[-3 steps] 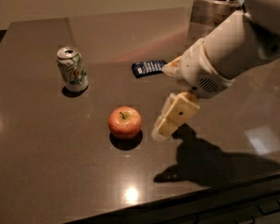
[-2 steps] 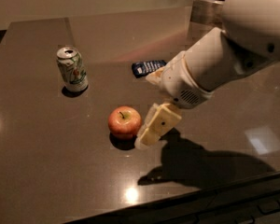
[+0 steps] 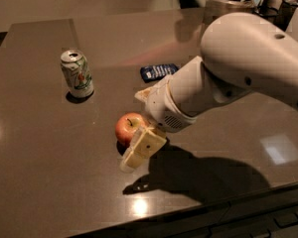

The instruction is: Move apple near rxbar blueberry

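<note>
Mid-table, apple (image 3: pixel 127 126) between spread gripper (image 3: pixel 133 131) fingers (image 3: pixel 143 148)

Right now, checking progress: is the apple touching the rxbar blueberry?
No, the apple lies apart from the rxbar blueberry, the gripper beside the apple.

Cream gripper (image 3: pixel 135 133) by red-yellow apple (image 3: pixel 126 127), dark-blue rxbar blueberry (image 3: pixel 159 72).

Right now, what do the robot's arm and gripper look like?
The arm is smooth, rounded white plastic with small dark holes. The gripper, at the apple, has a vented white wrist and blocky cream-yellow fingers, one bearing a dark dot. No cables show.
</note>
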`<action>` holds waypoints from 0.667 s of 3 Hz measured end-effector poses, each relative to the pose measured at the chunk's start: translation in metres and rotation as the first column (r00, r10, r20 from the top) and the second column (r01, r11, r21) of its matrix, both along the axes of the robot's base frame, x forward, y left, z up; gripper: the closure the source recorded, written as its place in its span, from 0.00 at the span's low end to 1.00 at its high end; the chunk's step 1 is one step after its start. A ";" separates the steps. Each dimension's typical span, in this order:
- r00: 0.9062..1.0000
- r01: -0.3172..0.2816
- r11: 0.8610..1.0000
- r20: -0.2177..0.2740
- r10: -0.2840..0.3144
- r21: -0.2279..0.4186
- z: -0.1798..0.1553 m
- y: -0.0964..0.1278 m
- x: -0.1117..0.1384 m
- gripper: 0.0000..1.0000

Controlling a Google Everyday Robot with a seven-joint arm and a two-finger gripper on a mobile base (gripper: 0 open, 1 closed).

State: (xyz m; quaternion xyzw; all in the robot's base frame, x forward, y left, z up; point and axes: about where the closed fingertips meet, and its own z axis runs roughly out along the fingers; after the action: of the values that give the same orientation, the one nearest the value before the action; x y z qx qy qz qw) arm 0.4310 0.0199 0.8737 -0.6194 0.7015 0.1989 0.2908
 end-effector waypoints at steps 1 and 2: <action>1.000 0.005 1.000 0.001 -0.005 -0.003 -0.010 0.007 0.002 0.00; 1.000 0.026 1.000 -0.004 -0.026 -0.015 -0.017 0.002 0.009 0.26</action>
State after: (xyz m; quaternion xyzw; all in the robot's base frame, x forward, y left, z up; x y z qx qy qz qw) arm 0.4401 0.0220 0.8570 -0.6122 0.7116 0.1911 0.2870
